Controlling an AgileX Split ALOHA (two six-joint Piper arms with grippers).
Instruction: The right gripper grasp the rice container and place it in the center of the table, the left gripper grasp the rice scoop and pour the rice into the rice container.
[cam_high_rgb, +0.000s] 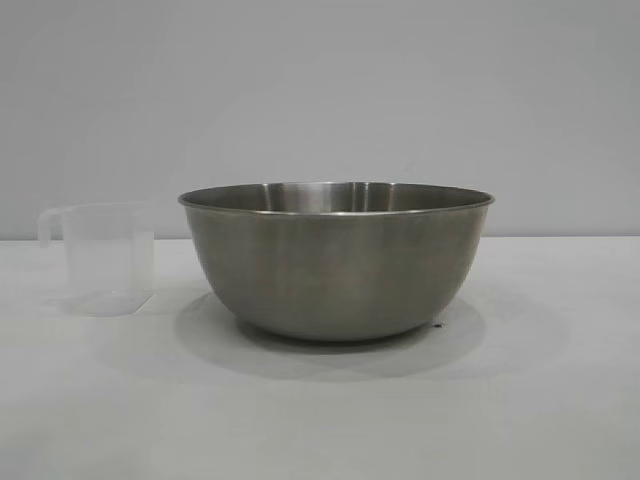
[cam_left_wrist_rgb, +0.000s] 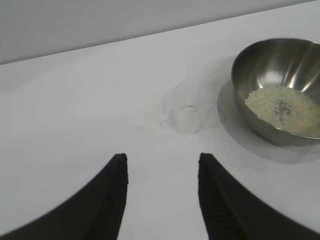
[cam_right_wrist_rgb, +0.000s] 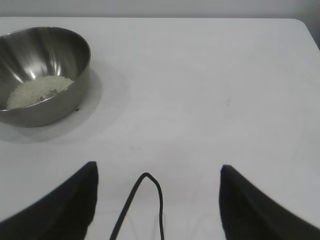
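The rice container (cam_high_rgb: 336, 262), a large steel bowl, stands on the white table (cam_high_rgb: 320, 420) in the middle of the exterior view. Off-white rice (cam_left_wrist_rgb: 284, 109) lies heaped in its bottom, also seen as rice (cam_right_wrist_rgb: 37, 91) in the bowl (cam_right_wrist_rgb: 45, 70) from the right wrist. The rice scoop (cam_high_rgb: 100, 258), a translucent cup with a loop handle, stands upright and empty just left of the bowl, apart from it. My left gripper (cam_left_wrist_rgb: 162, 160) is open, drawn back from the scoop (cam_left_wrist_rgb: 187, 112), nothing between its fingers. My right gripper (cam_right_wrist_rgb: 157, 170) is open over bare table, away from the bowl.
A black cable loop (cam_right_wrist_rgb: 147, 200) hangs between the right gripper's fingers. A plain grey wall (cam_high_rgb: 320, 90) closes the back. The table's far edge and rounded corner (cam_right_wrist_rgb: 302, 22) show in the right wrist view.
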